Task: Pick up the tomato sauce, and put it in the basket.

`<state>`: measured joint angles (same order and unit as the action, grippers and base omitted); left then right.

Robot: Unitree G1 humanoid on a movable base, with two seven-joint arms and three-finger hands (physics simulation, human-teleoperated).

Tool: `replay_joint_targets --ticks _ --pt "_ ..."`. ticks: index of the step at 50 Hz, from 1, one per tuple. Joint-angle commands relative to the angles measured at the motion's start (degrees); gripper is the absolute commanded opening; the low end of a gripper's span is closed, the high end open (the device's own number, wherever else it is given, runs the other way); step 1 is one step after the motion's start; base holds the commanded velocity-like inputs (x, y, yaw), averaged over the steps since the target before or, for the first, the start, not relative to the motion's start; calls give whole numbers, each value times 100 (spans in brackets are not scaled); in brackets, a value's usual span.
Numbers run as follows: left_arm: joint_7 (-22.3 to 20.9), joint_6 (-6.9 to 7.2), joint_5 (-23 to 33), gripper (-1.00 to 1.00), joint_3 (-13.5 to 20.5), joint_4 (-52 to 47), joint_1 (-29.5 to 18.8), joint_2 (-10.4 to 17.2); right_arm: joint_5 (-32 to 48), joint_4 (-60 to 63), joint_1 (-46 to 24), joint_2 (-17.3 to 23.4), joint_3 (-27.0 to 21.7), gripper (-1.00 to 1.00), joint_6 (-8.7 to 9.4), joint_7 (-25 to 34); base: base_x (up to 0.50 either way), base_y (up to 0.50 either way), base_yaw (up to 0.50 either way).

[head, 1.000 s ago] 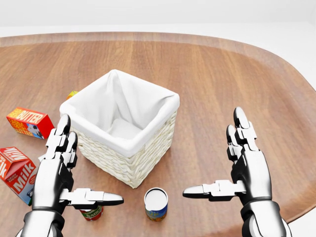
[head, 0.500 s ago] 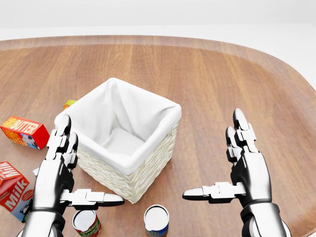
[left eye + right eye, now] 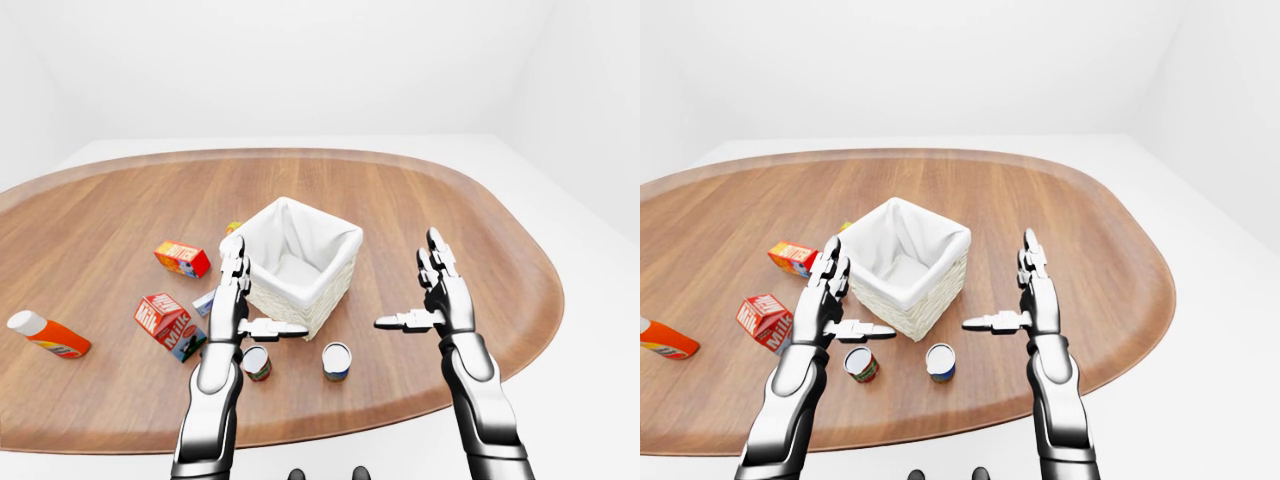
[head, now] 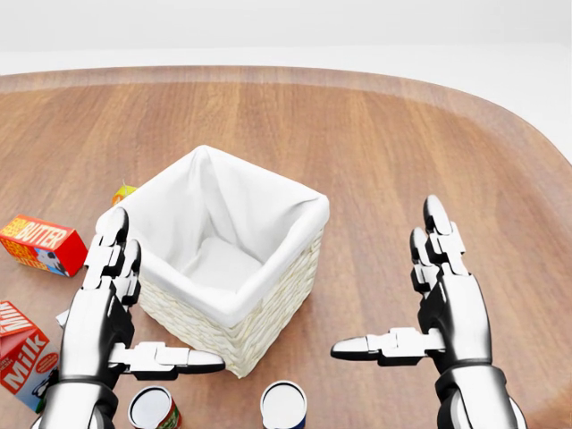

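The tomato sauce can [image 4: 154,408], red and green with a white lid, stands upright at the bottom edge of the head view, just below my left thumb. The white-lined wicker basket [image 4: 223,259] sits mid-table, above both cans. My left hand [image 4: 163,293] hovers open at the basket's left side, above the can, fingers straight and thumb pointing right. My right hand [image 4: 384,277] is open too, to the right of the basket over bare wood, holding nothing.
A blue-labelled can [image 4: 283,404] stands right of the tomato can. A milk carton [image 3: 168,322], a butter box [image 3: 182,258] and an orange bottle [image 3: 48,335] lie to the left. A small yellow item [image 4: 123,192] shows behind the basket. The wooden table [image 4: 402,152] edge curves at right.
The whole head view has shifted: basket, cans and cartons all slid toward the bottom, so the camera moved. The tomato can emerged from under my left thumb. Both hands keep their pose.
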<state>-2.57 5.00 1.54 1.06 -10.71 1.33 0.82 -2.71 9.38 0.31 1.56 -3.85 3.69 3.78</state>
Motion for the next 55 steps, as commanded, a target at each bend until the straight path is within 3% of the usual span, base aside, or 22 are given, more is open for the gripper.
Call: replay_joint_targets --ticks 1,9,27,40,55 --pt "11 0 43 100 9 -21 34 13 16 -49 -45 10 -16 100 38 -107 0 0 0" --pt "20 0 121 100 88 -299 105 43 65 -85 -9 5 8 100 -77 -97 0 0 0" --pt "88 0 456 100 145 -556 278 56 86 -178 -71 17 -9 100 -131 -124 0 0 0" --pt "74 0 677 100 157 -776 532 40 67 -113 -90 30 -32 100 -58 -132 0 0 0" --pt "-71 0 1061 100 85 -824 859 41 98 -220 -64 19 -7 100 -190 -121 0 0 0"
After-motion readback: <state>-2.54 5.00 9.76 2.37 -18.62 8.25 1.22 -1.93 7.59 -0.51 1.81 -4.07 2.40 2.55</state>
